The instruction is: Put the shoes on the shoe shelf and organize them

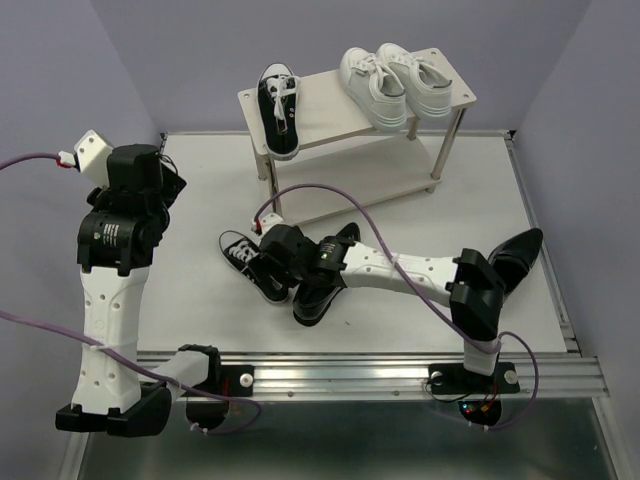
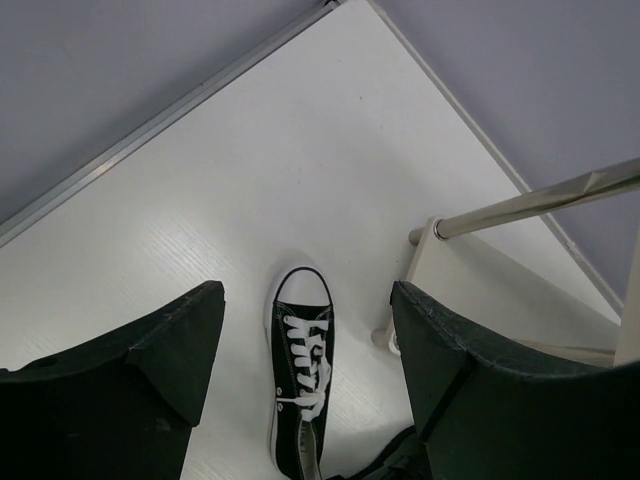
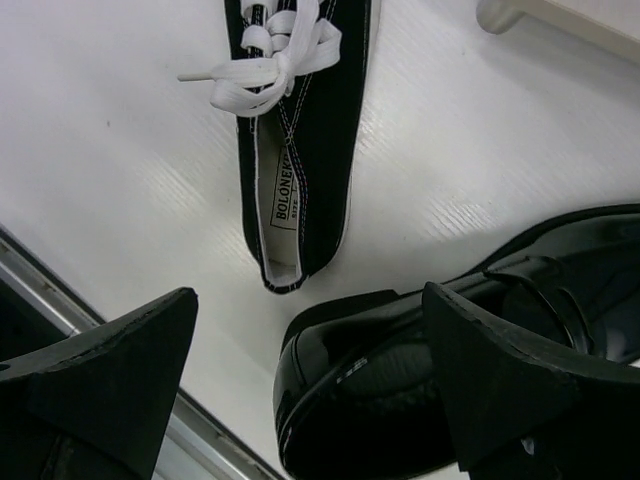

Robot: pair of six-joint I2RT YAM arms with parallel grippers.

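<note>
right gripper (image 3: 308,295) is filling the near frame, fingers spread wide, gripping nothing. it's hanging over the heel of the glossy black loafer (image 3: 400,390), with the black canvas sneaker (image 3: 300,150) heel just beside it on the table (image 3: 120,150). left gripper (image 2: 307,290) is hanging released too, high above the same sneaker. shelf (image 1: 325,112) top tier is carrying the other canvas sneaker (image 1: 278,110) and the white sneaker pair (image 1: 390,85). second loafer (image 1: 515,255) is lying at the table's right.

guessing the pick is one of those two heels. i'd be committing to one: one finger going inside the collar, clamping the heel wall, lifting straight so the neighbour isn't dragging.

insole tag (image 3: 285,190) is reading "bolonek…", rest too small.
</note>
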